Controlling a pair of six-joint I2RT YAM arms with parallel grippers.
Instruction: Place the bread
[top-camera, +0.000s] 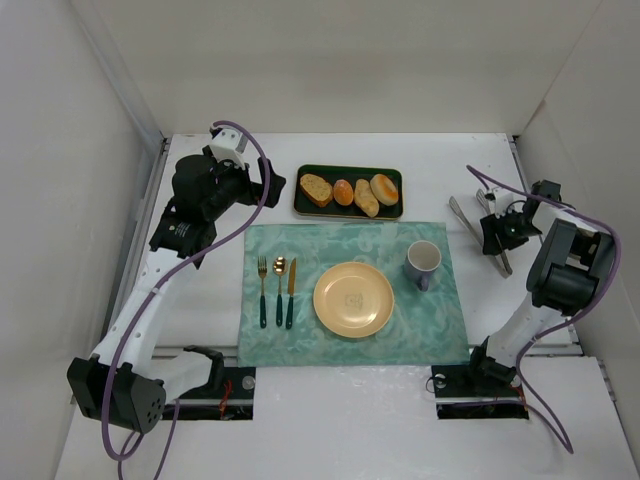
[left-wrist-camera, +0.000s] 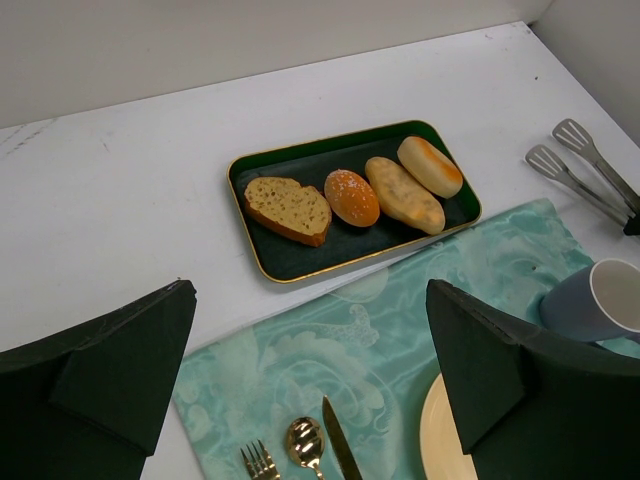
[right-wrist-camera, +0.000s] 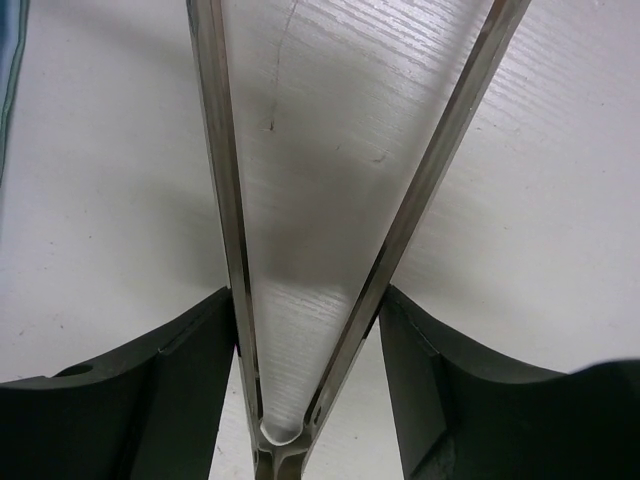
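The bread, a flat toasted slice, lies at the left end of a dark green tray. It also shows in the left wrist view, on the tray. My left gripper is open and empty, hovering left of the tray; in its wrist view it is over the placemat's far left corner. My right gripper is part open around metal tongs at the right; its fingers press both tong arms near the hinge, and the arms stay spread.
A round orange bun, a pale roll and another bun share the tray. On the teal placemat are a yellow plate, a grey mug and a fork, spoon and knife. White walls enclose the table.
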